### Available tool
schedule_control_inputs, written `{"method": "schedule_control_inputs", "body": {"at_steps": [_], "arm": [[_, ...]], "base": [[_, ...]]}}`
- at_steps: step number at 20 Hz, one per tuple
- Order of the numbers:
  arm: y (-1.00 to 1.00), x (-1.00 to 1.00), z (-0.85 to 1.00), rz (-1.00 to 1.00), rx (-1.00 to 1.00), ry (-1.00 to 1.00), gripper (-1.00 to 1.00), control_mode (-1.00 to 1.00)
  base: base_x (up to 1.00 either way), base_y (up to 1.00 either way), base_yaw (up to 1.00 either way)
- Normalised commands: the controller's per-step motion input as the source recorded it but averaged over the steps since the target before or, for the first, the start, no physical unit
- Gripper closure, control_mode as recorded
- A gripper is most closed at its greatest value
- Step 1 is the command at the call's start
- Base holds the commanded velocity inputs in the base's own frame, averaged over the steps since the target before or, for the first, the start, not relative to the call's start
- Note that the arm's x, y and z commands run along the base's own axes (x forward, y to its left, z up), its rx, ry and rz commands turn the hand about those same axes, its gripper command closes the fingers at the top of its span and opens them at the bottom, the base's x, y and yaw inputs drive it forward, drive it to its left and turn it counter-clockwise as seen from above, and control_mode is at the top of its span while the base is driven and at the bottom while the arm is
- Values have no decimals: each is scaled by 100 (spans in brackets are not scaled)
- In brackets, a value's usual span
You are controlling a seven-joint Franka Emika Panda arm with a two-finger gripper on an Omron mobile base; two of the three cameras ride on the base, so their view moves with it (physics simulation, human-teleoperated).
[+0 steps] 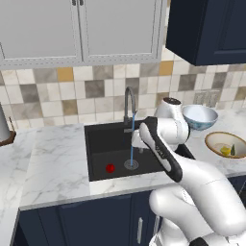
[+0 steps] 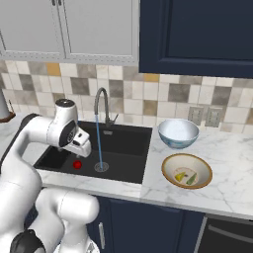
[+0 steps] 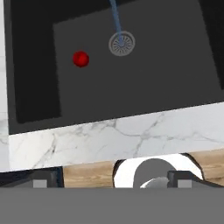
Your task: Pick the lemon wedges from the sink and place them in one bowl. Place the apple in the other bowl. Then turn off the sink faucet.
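- Both lemon wedges (image 2: 186,177) already in the shallow tan-rimmed bowl (image 2: 168,178) on the counter right of the sink (image 1: 103,139) (bright yellow one and thinner olive one, side by side).
- Apple (image 3: 80,58) on the black sink floor, near the round drain (image 3: 121,43), apart from it; not yet picked.
- Pale blue bowl (image 2: 169,139) behind the tan one, nothing visible inside.
- Faucet (image 2: 102,104) running: thin blue stream (image 1: 132,144) falling from the spout onto the drain. Not yet shut off.
- Gripper (image 3: 111,180) above the sink, looking down over the front edge of the basin; finger tips spread wide at the bottom of the hand view, nothing between them.
- Judged progress: first step done, two left (apple to the blue bowl, then faucet off).
- Next move likely a descent toward the apple; small and round, so liable to roll on the flat basin floor if nudged off-centre.
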Motion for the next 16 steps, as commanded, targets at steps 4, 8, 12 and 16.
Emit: {"method": "schedule_control_inputs", "body": {"at_steps": [4, 8, 12, 16], "arm": [[57, 63, -19, 34, 0, 2, -100, -100], [29, 59, -17, 8, 0, 2, -100, -100], [28, 59, -20, 0, 0, -1, -100, -100], [17, 26, -25, -2, 0, -9, -100, -100]], "base": [[0, 0, 0], [0, 0, 0], [0, 0, 0], [0, 0, 0]]}}
